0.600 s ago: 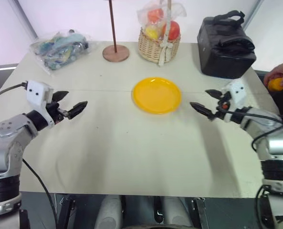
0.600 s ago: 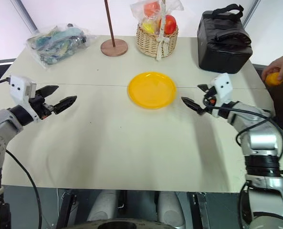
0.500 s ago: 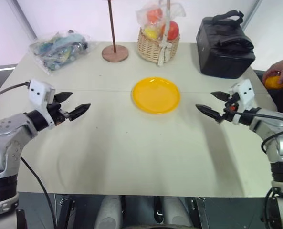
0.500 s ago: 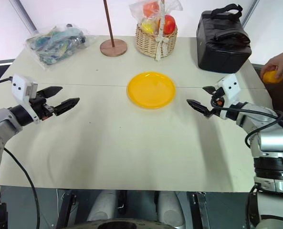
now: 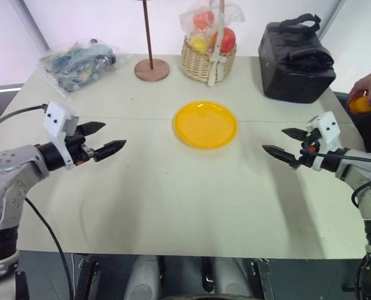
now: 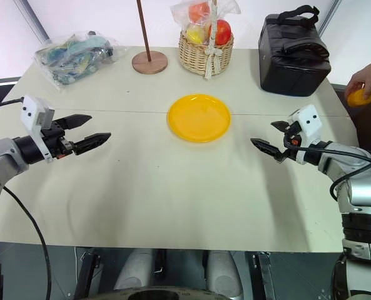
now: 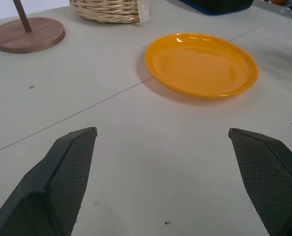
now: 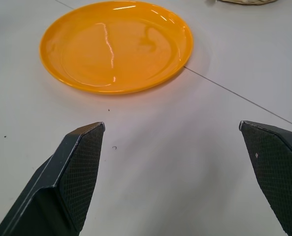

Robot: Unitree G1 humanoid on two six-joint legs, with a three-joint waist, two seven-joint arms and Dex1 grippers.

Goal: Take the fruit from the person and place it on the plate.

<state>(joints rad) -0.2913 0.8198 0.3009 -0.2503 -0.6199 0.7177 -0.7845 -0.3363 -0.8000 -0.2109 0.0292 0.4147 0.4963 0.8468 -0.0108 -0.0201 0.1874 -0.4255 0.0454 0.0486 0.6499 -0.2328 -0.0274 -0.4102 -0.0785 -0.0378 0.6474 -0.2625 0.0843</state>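
The yellow plate (image 5: 205, 124) lies empty at the table's middle. At the far right, beyond the table's edge, the person's hand (image 5: 368, 84) holds the small orange fruit (image 5: 362, 104). My right gripper (image 5: 273, 139) hovers open over the table to the right of the plate, well short of the fruit, pointing toward the plate. Left of the plate, my left gripper (image 5: 114, 134) also hovers open and empty, aimed at the plate. In each wrist view the plate (image 7: 201, 64) (image 8: 116, 44) lies ahead of that gripper's spread fingers.
A black bag (image 5: 296, 59) stands at the back right. A wicker basket of plastic-wrapped fruits (image 5: 209, 56) and a round wooden base with a pole (image 5: 152, 69) stand behind the plate. A clear bag of items (image 5: 79, 62) lies at the back left.
My right gripper has drifted right and toward the near edge, away from the plate. My left gripper has moved a little toward the plate. The hand with the fruit stays about where it was.
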